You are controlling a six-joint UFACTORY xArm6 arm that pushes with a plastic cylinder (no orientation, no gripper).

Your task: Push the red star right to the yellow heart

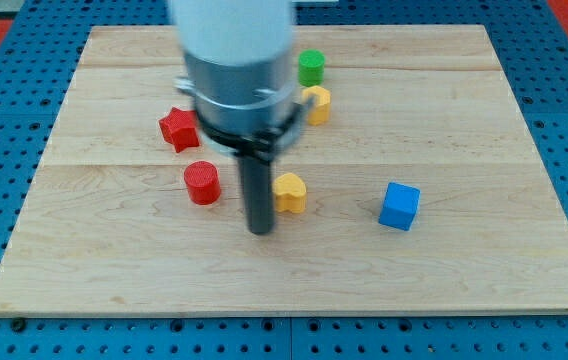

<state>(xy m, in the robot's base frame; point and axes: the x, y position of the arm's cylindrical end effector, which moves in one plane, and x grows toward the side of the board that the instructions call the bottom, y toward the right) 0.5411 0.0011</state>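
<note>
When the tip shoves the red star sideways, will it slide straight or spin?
The red star sits flat and low, so it probably slides without tipping. Its points may make it spin under an off-centre push. My tip is apart from it, beside the yellow heart.

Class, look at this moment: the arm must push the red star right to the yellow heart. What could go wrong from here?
1. My tip sits beside the yellow heart, far from the red star; moving off might nudge the heart.
2. The red cylinder lies near the star's likely path and may get swept along.
3. The arm hides part of the board between star and heart.
</note>
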